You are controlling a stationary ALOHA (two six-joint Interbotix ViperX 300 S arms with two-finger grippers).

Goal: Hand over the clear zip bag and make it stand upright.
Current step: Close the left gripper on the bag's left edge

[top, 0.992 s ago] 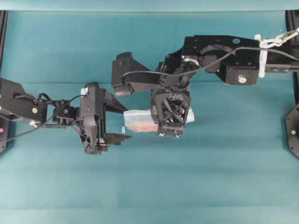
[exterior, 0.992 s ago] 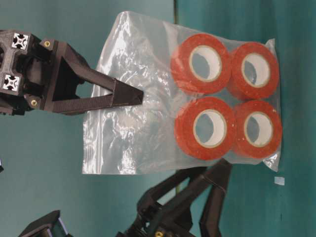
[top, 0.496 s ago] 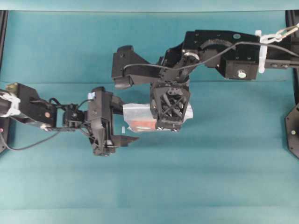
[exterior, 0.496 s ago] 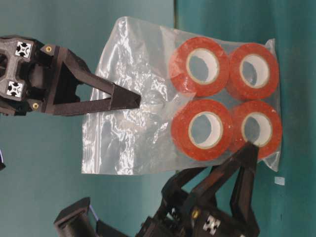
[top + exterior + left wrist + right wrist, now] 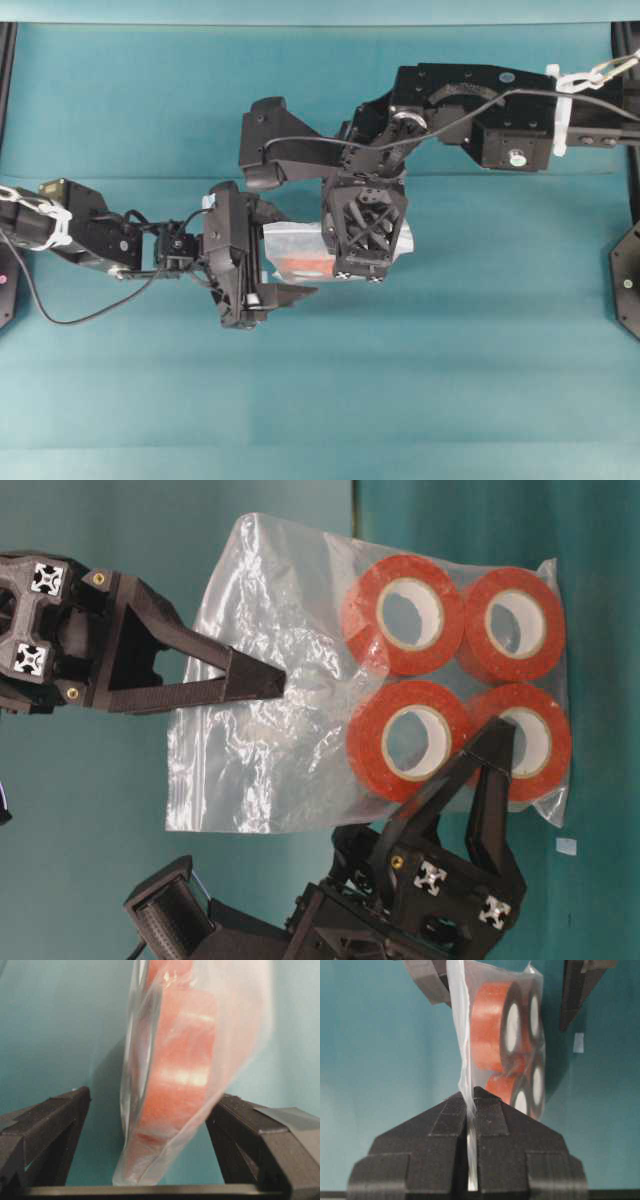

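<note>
The clear zip bag (image 5: pixel 290 730) hangs in the air with its orange-red rolls (image 5: pixel 400 610) at one end. My right gripper (image 5: pixel 471 1097) is shut on the bag's empty film; in the table-level view (image 5: pixel 265 685) its fingers pinch the crinkled middle. My left gripper (image 5: pixel 152 1097) is open, its jaws standing on either side of the bag's roll end (image 5: pixel 175 1085) without touching it. From overhead the bag (image 5: pixel 290 245) shows between the left gripper (image 5: pixel 285 253) and the right gripper (image 5: pixel 362 240). The left fingers (image 5: pixel 490 750) overlap the lower rolls.
A small white scrap (image 5: pixel 566 846) lies on the teal table (image 5: pixel 450 380), also seen in the right wrist view (image 5: pixel 578 1042). The right arm's links (image 5: pixel 470 110) reach in from the far right above the bag.
My left gripper has moved right toward the bag, and its open fingers now straddle the roll end. The right gripper and the bag have stayed almost still.
</note>
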